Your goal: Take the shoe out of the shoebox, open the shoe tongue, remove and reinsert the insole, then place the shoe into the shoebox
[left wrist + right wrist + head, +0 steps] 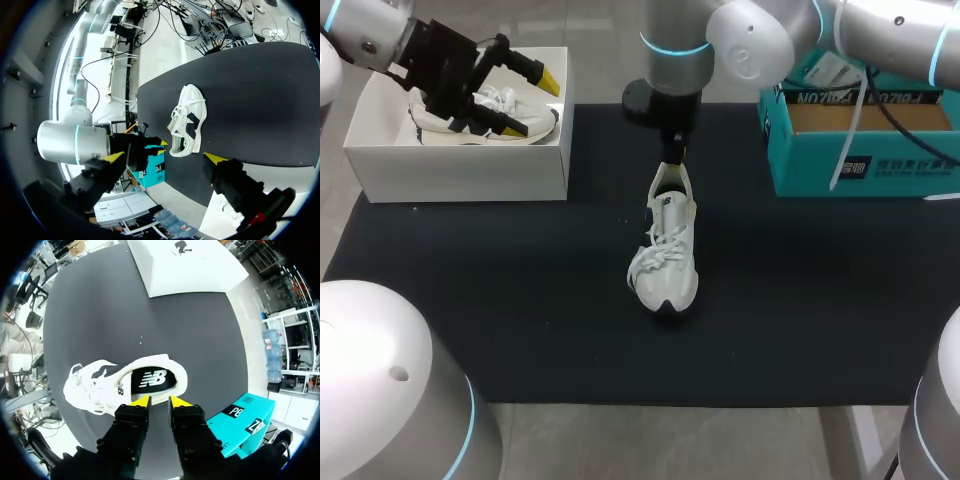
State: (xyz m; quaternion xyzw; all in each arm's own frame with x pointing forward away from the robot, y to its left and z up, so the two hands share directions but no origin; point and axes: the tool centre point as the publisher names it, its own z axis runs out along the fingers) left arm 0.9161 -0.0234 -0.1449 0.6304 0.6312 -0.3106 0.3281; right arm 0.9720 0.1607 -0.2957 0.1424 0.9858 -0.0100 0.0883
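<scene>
Shoe (pixel 665 268) on table (pixel 520 300), insole (pixel 151 380) shows in right wrist view, not left

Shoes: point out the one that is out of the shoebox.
The white shoe on the black mat, at the right end effector. The other shoe lies inside the white shoebox, below the open left end effector.

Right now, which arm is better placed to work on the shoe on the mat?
Right. The right claw sits at the heel of the shoe; the left claw hangs over the white box, apart from that shoe.
</scene>
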